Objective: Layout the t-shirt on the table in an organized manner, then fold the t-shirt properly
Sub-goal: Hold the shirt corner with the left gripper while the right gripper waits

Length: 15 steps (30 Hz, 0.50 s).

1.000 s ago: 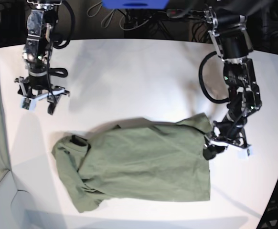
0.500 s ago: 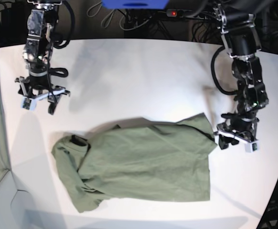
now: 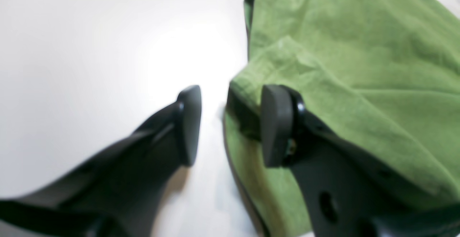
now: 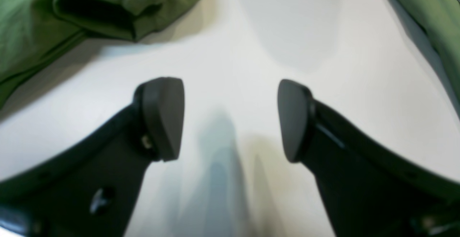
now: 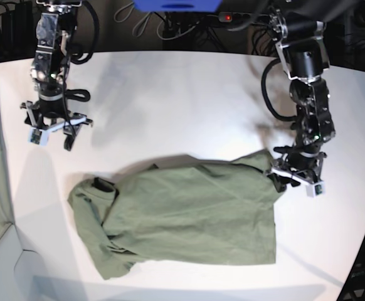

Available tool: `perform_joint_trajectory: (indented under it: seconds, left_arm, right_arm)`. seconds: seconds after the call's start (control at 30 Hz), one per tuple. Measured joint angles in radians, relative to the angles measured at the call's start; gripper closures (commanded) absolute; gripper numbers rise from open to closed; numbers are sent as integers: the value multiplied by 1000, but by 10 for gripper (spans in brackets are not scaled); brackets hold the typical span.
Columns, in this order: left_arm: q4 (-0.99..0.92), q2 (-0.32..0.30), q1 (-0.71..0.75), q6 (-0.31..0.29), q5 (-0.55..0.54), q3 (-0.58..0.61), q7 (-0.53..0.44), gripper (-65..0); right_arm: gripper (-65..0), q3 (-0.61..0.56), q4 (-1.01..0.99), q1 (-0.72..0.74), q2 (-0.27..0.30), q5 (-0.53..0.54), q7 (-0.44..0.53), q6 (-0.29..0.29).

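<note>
Step in hand: I judge I am laying the shirt out, about to take hold of its raised corner with the left end effector (image 5: 293, 179).
Left end effector: its two dark pads stand apart, part open, holding nothing; in the left wrist view one pad sits over bare white surface, the other rests against the folded green hem.
Doing it well: I would slide one pad under the hem fold and the other on top, close on a single layer only, then draw the corner outward toward 3 o'clock, low and slow, so the cloth spreads instead of bunching.
Right end effector (image 5: 52, 128): wide open and empty, hanging over bare tabletop at about 10 o'clock in the base view, well apart from the shirt body.
T-shirt (image 5: 189, 213): olive-green, lying crumpled at about 6 o'clock on the tabletop (image 5: 170, 100); its side toward 9 o'clock is rolled over on itself with a dark opening showing, its 3 o'clock corner is peaked upward.
Sleeve: in the right wrist view a cuffed sleeve opening (image 4: 97, 16) lies near the open pads, not touching them.
Risk: pinching two layers would drag the whole shirt.
</note>
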Motion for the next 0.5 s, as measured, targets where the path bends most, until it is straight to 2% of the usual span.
perform_joint_trajectory:
  seconds: [0.17, 0.4, 0.5]
  left_arm:
    - [-8, 0, -37, 0, 3, 2, -4, -267]
    - [-7, 2, -35, 0, 3, 88, 0, -267]
    - [-7, -1, -43, 3, 3, 88, -58, -267]
  right_arm:
    - [-407, 0, 0, 0, 0, 0, 0, 0]
    - [-407, 0, 0, 5, 0, 0, 0, 0]
    - [-407, 0, -1, 9, 3, 0, 0, 0]
